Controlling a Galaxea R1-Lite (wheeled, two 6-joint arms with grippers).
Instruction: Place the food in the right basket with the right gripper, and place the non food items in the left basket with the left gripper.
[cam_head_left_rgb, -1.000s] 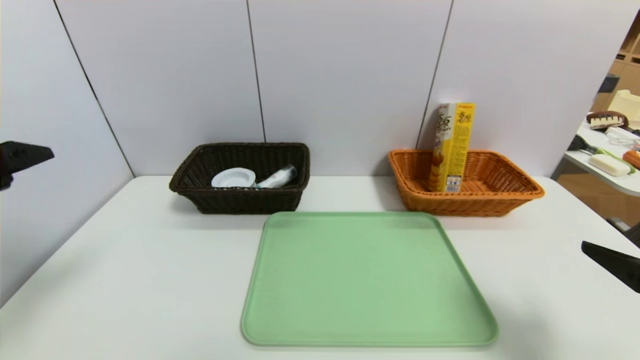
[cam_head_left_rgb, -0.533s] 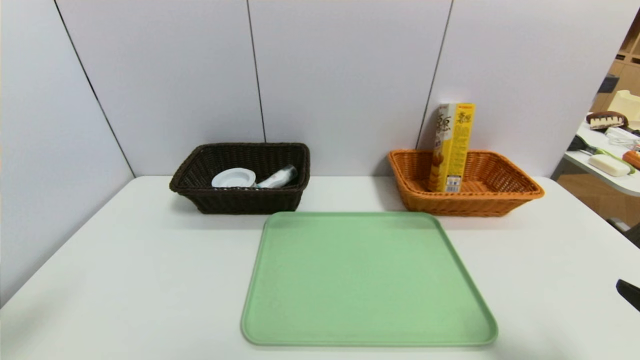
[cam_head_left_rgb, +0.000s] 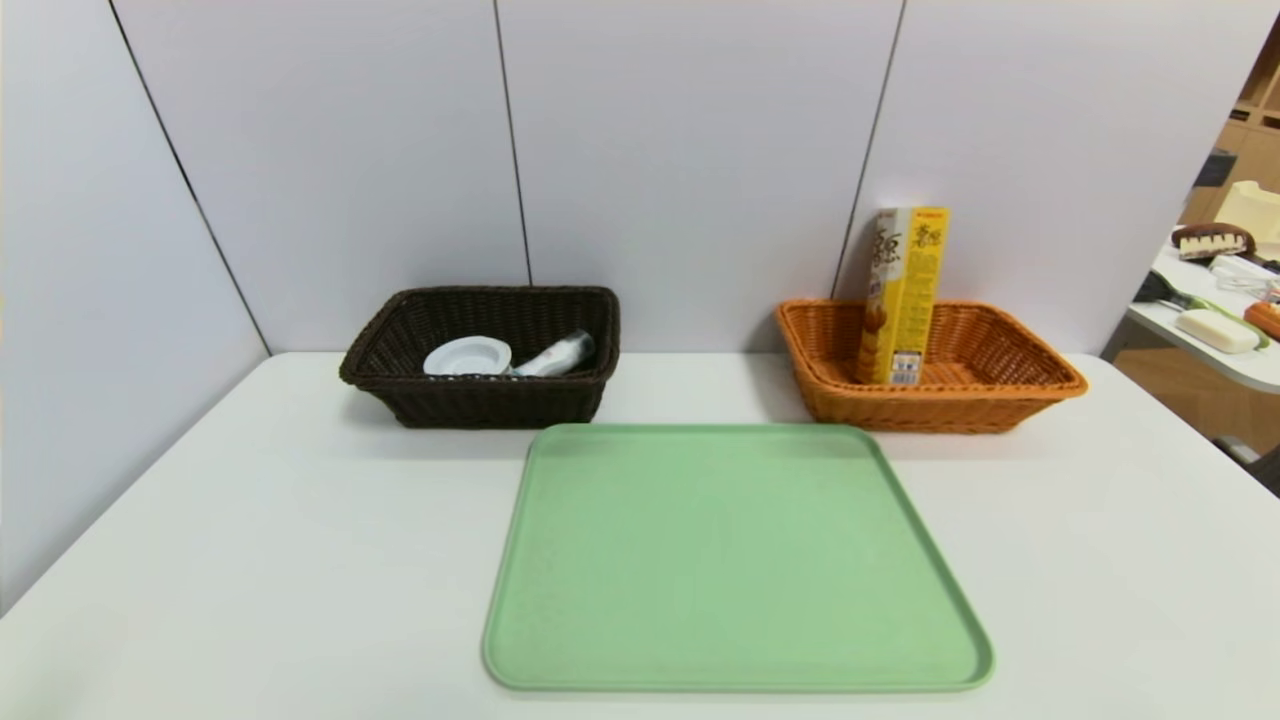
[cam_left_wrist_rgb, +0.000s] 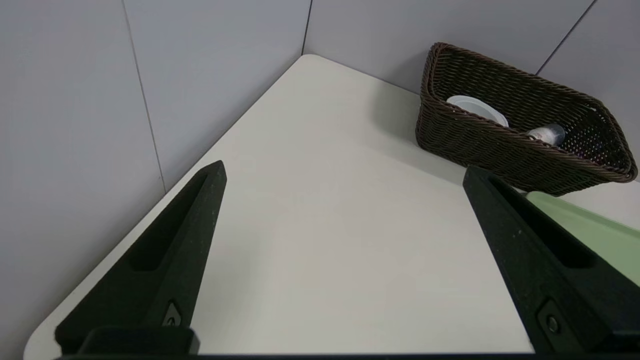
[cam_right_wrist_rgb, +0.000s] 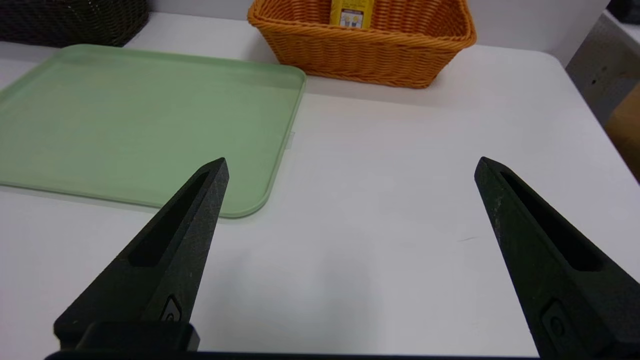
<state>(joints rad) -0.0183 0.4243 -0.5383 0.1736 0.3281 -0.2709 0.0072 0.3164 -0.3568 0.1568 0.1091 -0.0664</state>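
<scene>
- A white table with rounded corners fills the foreground.
- Pale grey wall panels with thin dark seams enclose it behind and on the left.
- At the right edge, a second white table carries assorted clutter, with wooden shelving behind it.

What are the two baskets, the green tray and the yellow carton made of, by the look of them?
Dark brown basket and orange basket: woven strands, wicker or plastic rattan; the even weave leaves it open. Green tray: likely moulded plastic, matte, with a smooth raised rim. Yellow carton: printed cardboard, judging by its sharp folded edges and barcode.
</scene>
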